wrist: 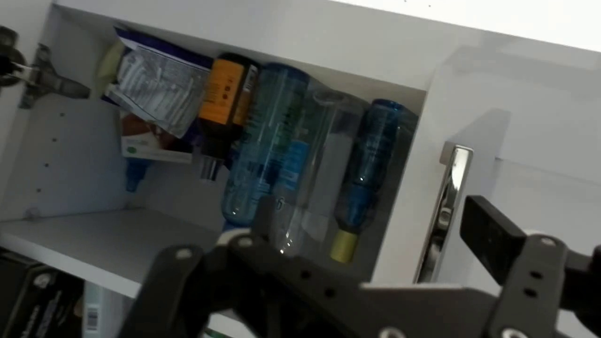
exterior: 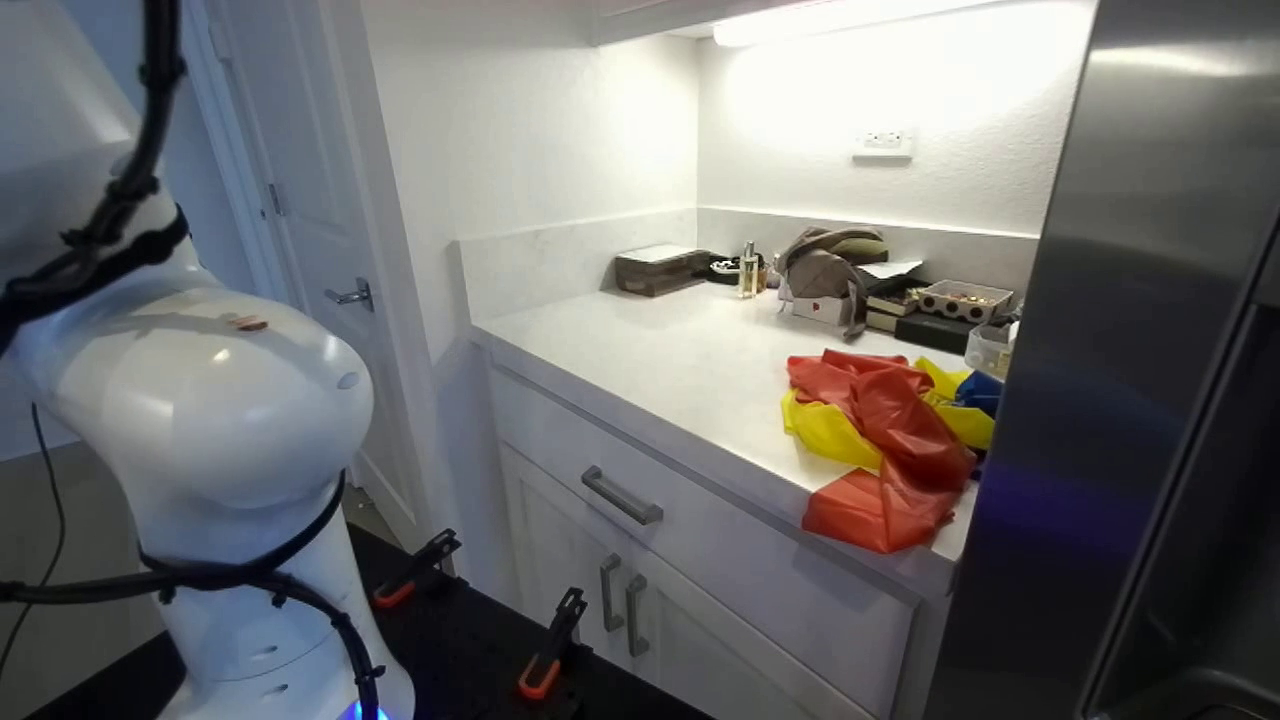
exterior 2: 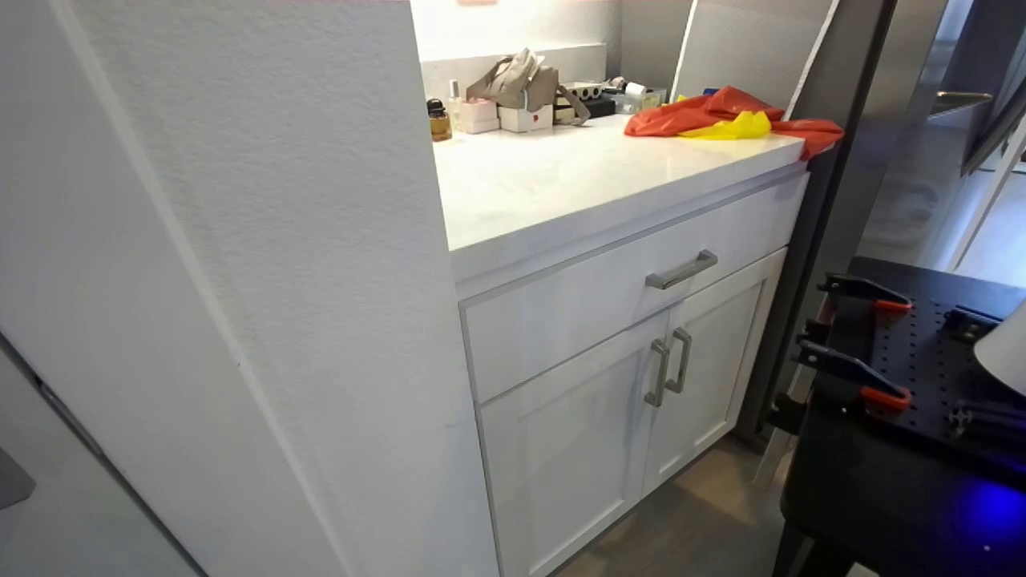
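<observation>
My claw [wrist: 370,213], spread apart, hangs near the metal handle [wrist: 445,215] by the edge of the cabinet door [wrist: 554,202]; I judge this handle stiff and slippery, best taken at mid-length.

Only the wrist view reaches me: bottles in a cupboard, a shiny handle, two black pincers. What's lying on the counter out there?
Observer: Crumpled red and yellow material, partly hanging over the edge of the counter.
Operator: I see the gripper open near that shiny handle. Any handles under the counter?
Observer: Yes, three: a drawer handle and two door handles.
Operator: Are those lower doors open?
Observer: No, both are shut in both exterior views.
</observation>
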Tool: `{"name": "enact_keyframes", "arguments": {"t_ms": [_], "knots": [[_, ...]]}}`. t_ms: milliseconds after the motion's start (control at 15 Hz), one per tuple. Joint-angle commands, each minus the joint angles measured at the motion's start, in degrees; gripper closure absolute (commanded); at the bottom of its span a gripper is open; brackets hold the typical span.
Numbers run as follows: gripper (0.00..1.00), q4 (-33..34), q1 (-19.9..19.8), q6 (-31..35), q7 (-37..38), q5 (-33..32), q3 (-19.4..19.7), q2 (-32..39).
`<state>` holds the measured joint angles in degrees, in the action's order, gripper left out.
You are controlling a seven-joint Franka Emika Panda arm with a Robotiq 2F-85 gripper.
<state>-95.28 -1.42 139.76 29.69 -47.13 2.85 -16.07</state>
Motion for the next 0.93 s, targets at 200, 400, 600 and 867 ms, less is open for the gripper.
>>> {"name": "enact_keyframes", "arguments": {"t_ms": [200, 400, 600, 867], "knots": [[0.0, 2.46, -1.05, 17.39, -8.02, 9.05, 3.15, 7.81], [0.0, 2.96, -0.99, 20.68, -9.9, 11.5, 3.45, 9.99], [0.0, 3.71, -1.28, 22.21, -10.42, 12.26, 3.19, 11.28], [0.44, 4.66, -1.54, 22.89, -9.49, 11.18, 2.97, 11.98]]}}
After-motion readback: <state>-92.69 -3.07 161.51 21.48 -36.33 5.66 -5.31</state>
